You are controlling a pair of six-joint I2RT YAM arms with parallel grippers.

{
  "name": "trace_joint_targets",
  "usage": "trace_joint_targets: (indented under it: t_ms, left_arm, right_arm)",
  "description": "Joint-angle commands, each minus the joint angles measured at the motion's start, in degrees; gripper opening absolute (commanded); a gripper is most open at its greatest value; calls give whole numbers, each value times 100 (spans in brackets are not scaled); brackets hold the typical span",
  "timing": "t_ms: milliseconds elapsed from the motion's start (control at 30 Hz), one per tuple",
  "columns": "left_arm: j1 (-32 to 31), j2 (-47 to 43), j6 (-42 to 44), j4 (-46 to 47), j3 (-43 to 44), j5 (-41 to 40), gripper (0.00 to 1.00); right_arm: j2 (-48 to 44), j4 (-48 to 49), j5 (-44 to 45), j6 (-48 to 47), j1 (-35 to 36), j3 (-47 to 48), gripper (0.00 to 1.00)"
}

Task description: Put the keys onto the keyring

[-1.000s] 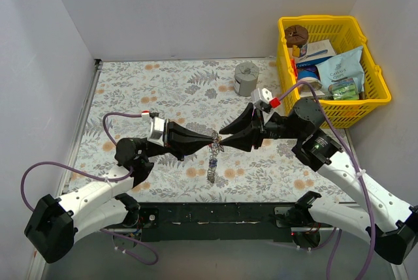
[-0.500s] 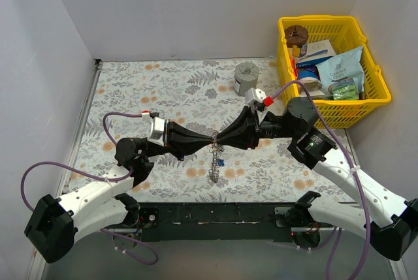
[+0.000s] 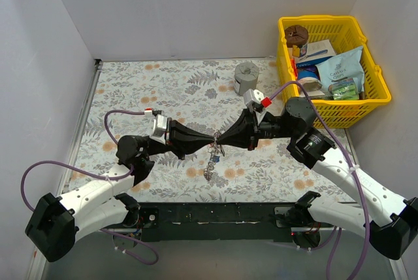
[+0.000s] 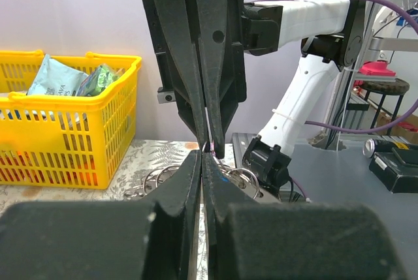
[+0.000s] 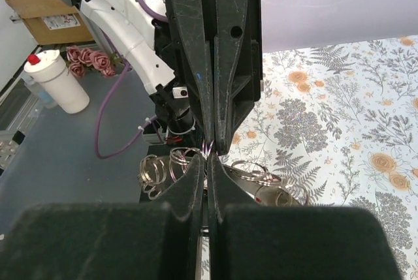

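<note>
Left hand, right hand pinch thin, jagged silver keyring

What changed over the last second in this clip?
The right gripper closed in from the right and shut its open jaws on the keyring, meeting the left gripper tip to tip. The left gripper kept its hold, the keys still dangle beneath, and the grey cup and yellow basket stayed put.

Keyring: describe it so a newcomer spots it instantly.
On the floral table, find the centre spot where the left gripper and right gripper meet tip to tip. The keyring is the thin silver cluster of loops pinched there and dangling below; the grey cup behind is solid and dull.
</note>
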Motion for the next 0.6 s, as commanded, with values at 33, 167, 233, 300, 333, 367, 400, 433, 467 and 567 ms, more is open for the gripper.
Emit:
trace_joint_targets:
  t_ms: [33, 167, 233, 300, 333, 367, 400, 433, 467, 567]
  left_arm:
    - [-31, -412, 414, -573, 380, 215, 0]
    - [-31, -554, 1641, -2382, 932, 575, 4]
    - [-31, -546, 2170, -3700, 1433, 804, 18]
    - [-31, -441, 2941, -5005, 1985, 988, 29]
    - [-31, -388, 3182, -5431, 2154, 1041, 34]
    - [-31, -326, 3384, -5810, 2338, 1085, 38]
    - [-31, -178, 3743, -6466, 2627, 1155, 41]
    - [-31, -124, 3868, -6716, 2769, 1252, 43]
    - [-31, -54, 3965, -6902, 2875, 1314, 46]
    - [-31, 140, 4273, -7421, 3192, 1420, 47]
  right_arm:
    - [26, -360, 320, -258, 32, 189, 1]
    - [17, -932, 478, -749, 32, 461, 1]
    - [17, -1397, 584, -908, 32, 584, 1]
    - [70, -1730, 619, -1119, 23, 795, 1]
    - [96, -1836, 619, -1180, 23, 865, 1]
    - [123, -1933, 532, -1225, 15, 1014, 1]
    - [201, -2117, 488, -1390, 23, 1076, 1]
    - [245, -2197, 461, -1435, 23, 1155, 1]
    - [272, -2267, 417, -1514, 23, 1208, 1]
    - [386, -2452, 338, -1594, 23, 1314, 1]
